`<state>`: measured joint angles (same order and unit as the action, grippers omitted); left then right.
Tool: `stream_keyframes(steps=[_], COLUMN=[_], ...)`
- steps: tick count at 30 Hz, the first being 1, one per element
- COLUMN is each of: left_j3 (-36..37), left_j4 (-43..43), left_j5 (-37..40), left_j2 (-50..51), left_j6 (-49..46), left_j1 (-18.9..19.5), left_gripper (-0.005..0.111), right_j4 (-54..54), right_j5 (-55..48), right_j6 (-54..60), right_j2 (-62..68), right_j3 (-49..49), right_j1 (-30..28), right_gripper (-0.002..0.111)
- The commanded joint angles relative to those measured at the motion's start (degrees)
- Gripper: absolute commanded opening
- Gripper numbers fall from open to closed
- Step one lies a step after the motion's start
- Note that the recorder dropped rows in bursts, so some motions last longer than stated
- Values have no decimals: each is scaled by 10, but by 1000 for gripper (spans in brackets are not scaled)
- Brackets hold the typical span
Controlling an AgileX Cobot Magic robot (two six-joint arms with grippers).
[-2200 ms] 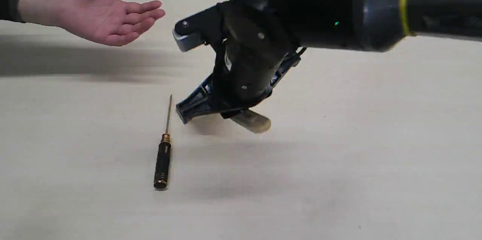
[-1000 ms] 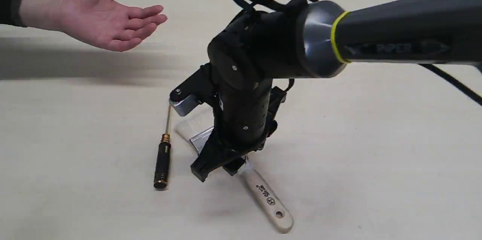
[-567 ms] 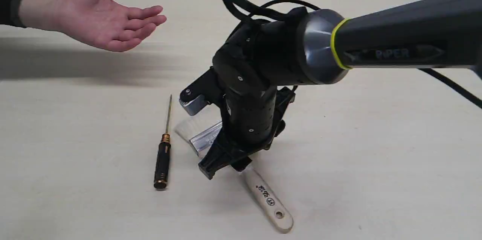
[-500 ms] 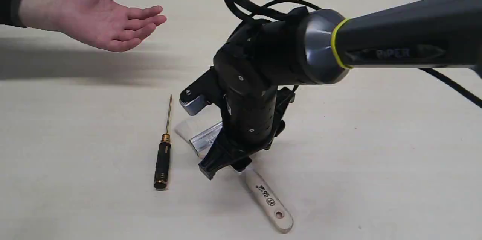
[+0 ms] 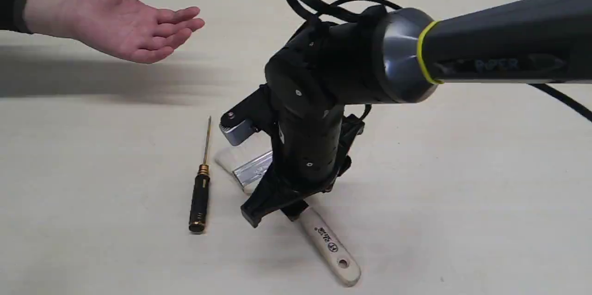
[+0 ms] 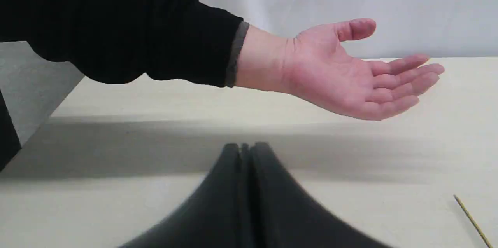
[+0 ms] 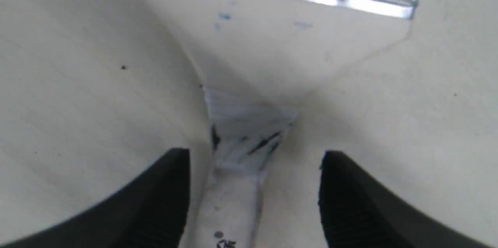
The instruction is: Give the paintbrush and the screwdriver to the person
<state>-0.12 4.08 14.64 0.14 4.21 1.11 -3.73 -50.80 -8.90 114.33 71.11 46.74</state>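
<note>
**The right hand [image 7: 253, 156] straddles the paintbrush [image 5: 330, 244]**

The paintbrush lies flat on the worktop [image 5: 462, 193], handle end nearest. The right hand stands over its neck, jaws spread wide to either side, gripping nothing. Just beside the bristles lies the screwdriver [image 5: 200, 202], shaft pointing away. The left hand [image 6: 245, 149] is pressed closed, empty. Farthest, the person [image 5: 125, 22] holds an open palm above the worktop.

Screwdriver [image 5: 200, 202] lying on the table [image 5: 462, 193] just left of the paintbrush [image 5: 330, 248], my right gripper [image 5: 275, 216] astride the brush handle, person's hand [image 5: 134, 17] well behind, far left, above the table.
</note>
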Motion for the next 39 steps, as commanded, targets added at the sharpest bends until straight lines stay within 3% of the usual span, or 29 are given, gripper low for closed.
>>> stream_keyframes(steps=[1,13,20,27,39], left_j3=[1,1,1,1,1], left_j4=[0,-2,-2,-2,0], left_j5=[-4,-2,-2,-2,-3], left_j2=[-1,-1,-1,-1,-1], left_j6=[1,1,1,1,1], left_j1=[-5,-5,-5,-5,-5], left_gripper=[0,0,0,0,0], right_j4=[8,33,23,13,23], right_j5=[3,26,27,50,63], right_j6=[7,7,8,12,32], right_j2=[2,57,57,32,-157], right_j3=[-3,-3,-3,1,1], right_j1=[0,0,0,0,0], right_gripper=[53,51,4,4,4])
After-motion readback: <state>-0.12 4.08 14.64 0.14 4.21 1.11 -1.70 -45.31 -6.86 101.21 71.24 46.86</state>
